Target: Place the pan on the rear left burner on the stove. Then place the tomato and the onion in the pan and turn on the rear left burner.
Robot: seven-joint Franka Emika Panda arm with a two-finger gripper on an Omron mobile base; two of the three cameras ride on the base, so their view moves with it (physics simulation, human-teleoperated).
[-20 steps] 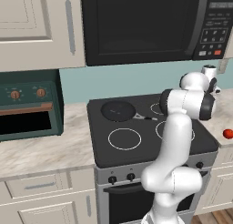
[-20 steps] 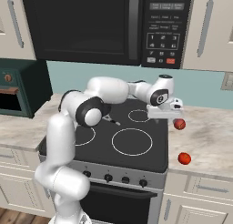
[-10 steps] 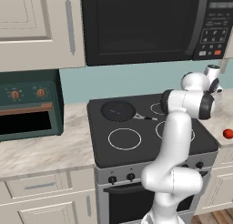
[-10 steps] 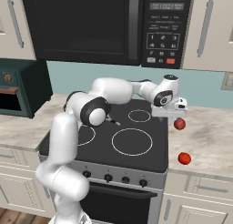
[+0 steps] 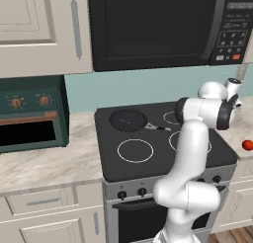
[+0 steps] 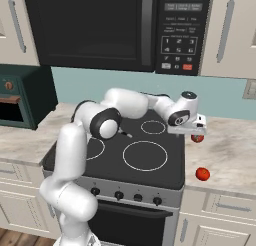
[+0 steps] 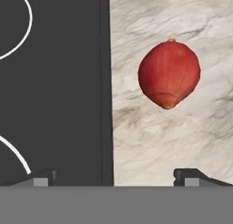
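The black pan (image 5: pixel 128 119) sits on the stove (image 5: pixel 163 160) at the rear left burner, covering its ring, with its thin handle pointing right. A red onion (image 7: pixel 169 73) lies on the marble counter just right of the stove's edge. My gripper (image 7: pixel 116 177) hovers above it, open, with the onion ahead of the right fingertip (image 7: pixel 191 176) and nothing between the fingers. From the right base view the gripper (image 6: pixel 192 132) hangs directly over the onion (image 6: pixel 198 139), partly hiding it. The tomato (image 6: pixel 202 174) rests nearer the counter's front, also seen from the left (image 5: pixel 247 145).
A dark green countertop oven (image 5: pixel 29 113) stands on the left counter. A black microwave (image 5: pixel 153 29) hangs over the stove. Small black knobs (image 5: pixel 142 191) line the stove's front panel. The marble counter (image 6: pixel 227 150) stretches right of the stove.
The hand has moved a little right and come down a little over the onion on the counter. The pan, onion and tomato have not moved.
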